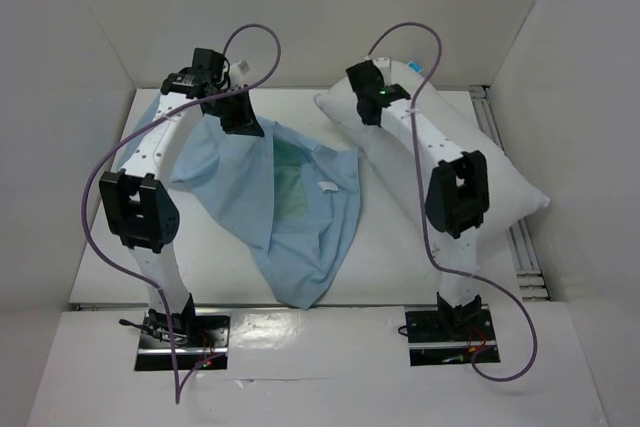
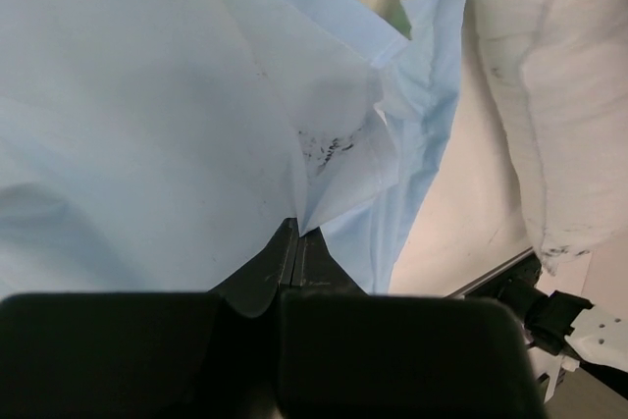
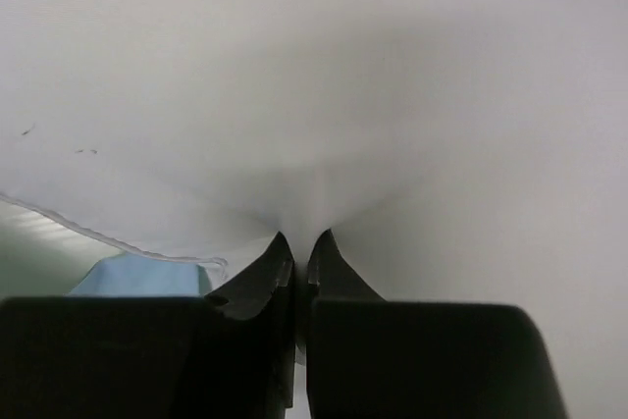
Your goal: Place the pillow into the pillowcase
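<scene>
The light blue pillowcase (image 1: 290, 212) lies spread in the middle of the table, with a patch of green inner face (image 1: 292, 182) showing at its opening. My left gripper (image 1: 240, 119) is shut on a fold of its upper left edge and lifts it; the left wrist view shows the cloth (image 2: 177, 95) pinched between the fingertips (image 2: 294, 242). The white pillow (image 1: 480, 162) lies diagonally on the right side. My right gripper (image 1: 372, 105) is shut on the pillow's fabric (image 3: 324, 95) near its far left end; the cloth puckers at the gripper (image 3: 300, 240).
White walls enclose the table on the left, back and right. A metal rail (image 1: 520, 237) runs along the right edge beside the pillow. The pillow's end (image 2: 549, 95) lies close to the pillowcase opening. Purple cables (image 1: 100, 197) loop off both arms.
</scene>
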